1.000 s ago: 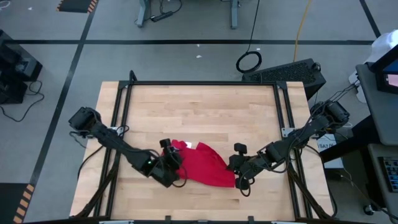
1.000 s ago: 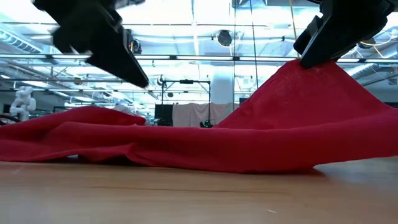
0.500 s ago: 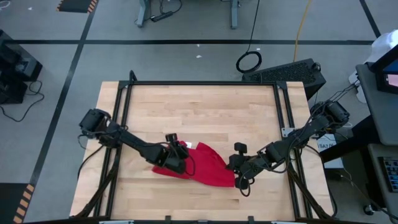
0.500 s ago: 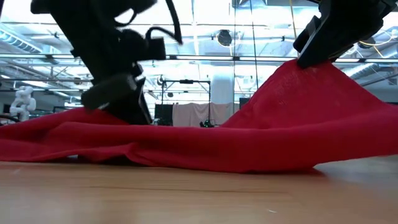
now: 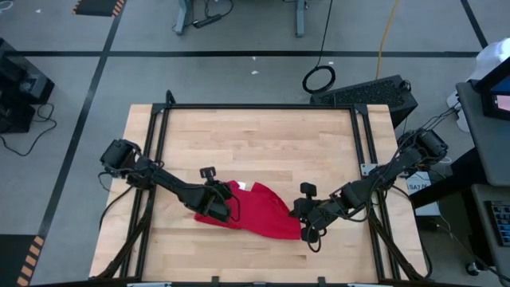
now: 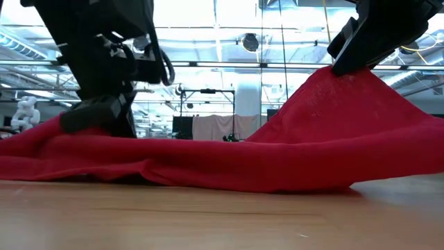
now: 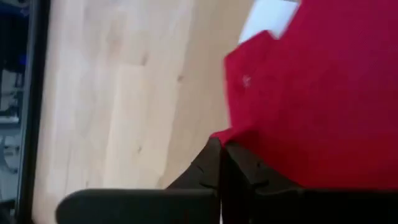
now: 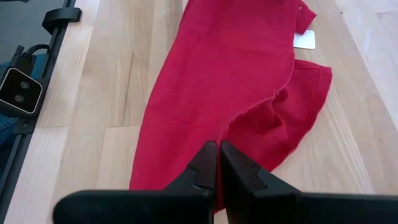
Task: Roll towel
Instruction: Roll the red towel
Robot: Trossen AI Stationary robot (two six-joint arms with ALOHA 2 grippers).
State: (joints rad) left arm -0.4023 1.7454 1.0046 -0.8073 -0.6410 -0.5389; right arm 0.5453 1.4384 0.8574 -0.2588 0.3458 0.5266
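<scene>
Towel (image 5: pixel 259 210): I see it crumpled on the bench (image 5: pixel 255 135), near the front edge.
Left gripper (image 5: pixel 217 209): fingers pinched together on towel's left edge.
Right gripper (image 5: pixel 300 217): clamped on towel's right edge, lifted.

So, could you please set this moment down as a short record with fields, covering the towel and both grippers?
towel: red towel, crumpled on the wooden table, near its front edge
tag: white tag at one edge
left gripper: left gripper shut on the towel's left edge, low at the table
right gripper: right gripper shut on the towel's right side, holding that part raised in a peak
rolling: not yet rolled
</scene>
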